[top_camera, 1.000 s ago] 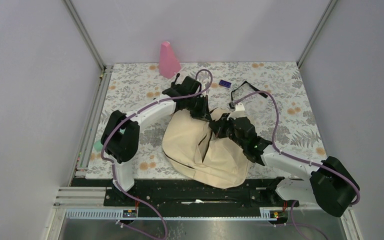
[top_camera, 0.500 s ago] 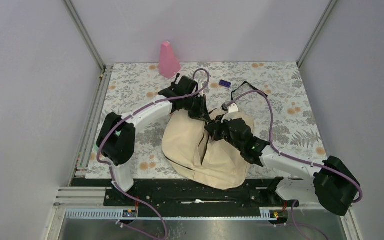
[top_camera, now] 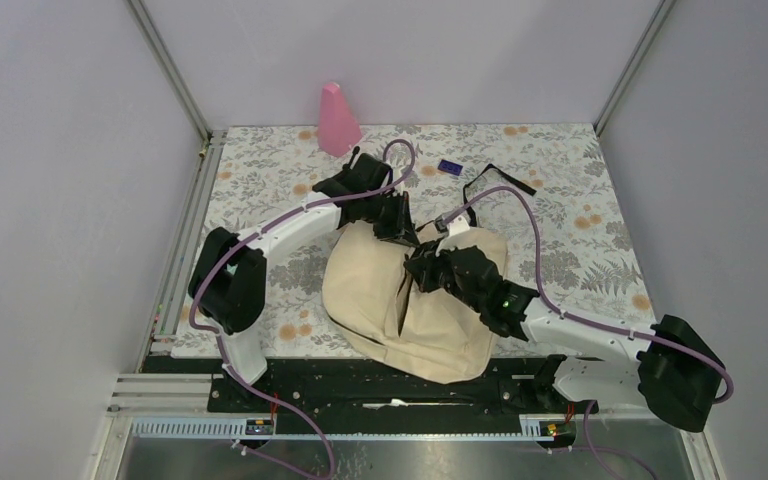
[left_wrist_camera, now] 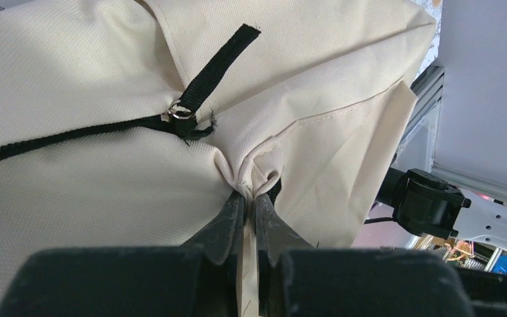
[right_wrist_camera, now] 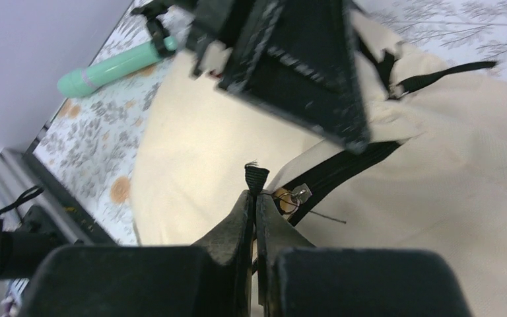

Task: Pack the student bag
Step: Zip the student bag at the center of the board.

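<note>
The cream student bag (top_camera: 360,290) lies mid-table between both arms. My left gripper (top_camera: 401,229) is at the bag's far edge, shut on a bunched fold of its fabric (left_wrist_camera: 249,188). A black zipper line with a ring slider (left_wrist_camera: 183,112) and a black pull strap (left_wrist_camera: 219,61) runs across the cloth above that fold. My right gripper (top_camera: 423,268) sits over the bag's middle, shut on a black zipper pull tab (right_wrist_camera: 257,177). The zipper (right_wrist_camera: 340,168) runs off to the right of the tab. The bag's inside is hidden.
A pink cone-shaped object (top_camera: 337,120) stands at the back of the floral table. A small dark blue item (top_camera: 449,167) and a black looped strap (top_camera: 490,180) lie behind the bag. A mint-green cylinder (right_wrist_camera: 115,66) lies left of the bag. Grey walls close three sides.
My right gripper has travelled left and slightly nearer across the bag with the pull tab in it. The left gripper kept its hold and shifted slightly; the bag's cloth shifted a little left.
</note>
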Robot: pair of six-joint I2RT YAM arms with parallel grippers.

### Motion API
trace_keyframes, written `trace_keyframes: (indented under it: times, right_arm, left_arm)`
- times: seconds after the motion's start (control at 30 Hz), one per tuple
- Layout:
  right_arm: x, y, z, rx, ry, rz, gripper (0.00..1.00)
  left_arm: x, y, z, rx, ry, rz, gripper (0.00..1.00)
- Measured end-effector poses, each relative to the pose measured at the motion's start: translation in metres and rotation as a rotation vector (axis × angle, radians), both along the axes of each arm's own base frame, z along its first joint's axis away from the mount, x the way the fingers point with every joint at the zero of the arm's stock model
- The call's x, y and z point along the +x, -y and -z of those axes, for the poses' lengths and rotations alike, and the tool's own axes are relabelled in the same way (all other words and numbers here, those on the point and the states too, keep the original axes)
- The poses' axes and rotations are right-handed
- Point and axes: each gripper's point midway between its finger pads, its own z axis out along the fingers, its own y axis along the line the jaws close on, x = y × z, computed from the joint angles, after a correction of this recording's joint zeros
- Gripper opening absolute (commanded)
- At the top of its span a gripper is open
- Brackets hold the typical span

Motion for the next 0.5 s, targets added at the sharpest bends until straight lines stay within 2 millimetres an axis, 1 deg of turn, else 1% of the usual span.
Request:
trace_keyframes:
  times: [0.07, 0.17, 0.3, 0.4, 0.5]
  right_arm:
    - [-0.009, -0.005, -0.002, 0.003, -0.002, -0.029, 0.00]
    - [-0.028, -0.017, -0.007, 0.015, -0.001, -0.103, 0.00]
    - [-0.051, -0.026, -0.007, 0.014, -0.018, -0.187, 0.00]
    - [-0.057, -0.027, -0.006, 0.009, -0.025, -0.206, 0.00]
    - [-0.057, -0.027, -0.005, 0.009, -0.026, -0.207, 0.00]
  left_arm:
    - [0.001, -0.001, 0.001, 0.001, 0.002, -0.004, 0.00]
    - [0.007, -0.004, 0.002, 0.000, 0.016, -0.020, 0.00]
    - [0.018, -0.007, 0.001, -0.002, 0.044, -0.047, 0.00]
    - [0.024, -0.011, 0.001, 0.003, 0.054, -0.065, 0.00]
    - [0.027, -0.012, 0.001, 0.005, 0.060, -0.074, 0.00]
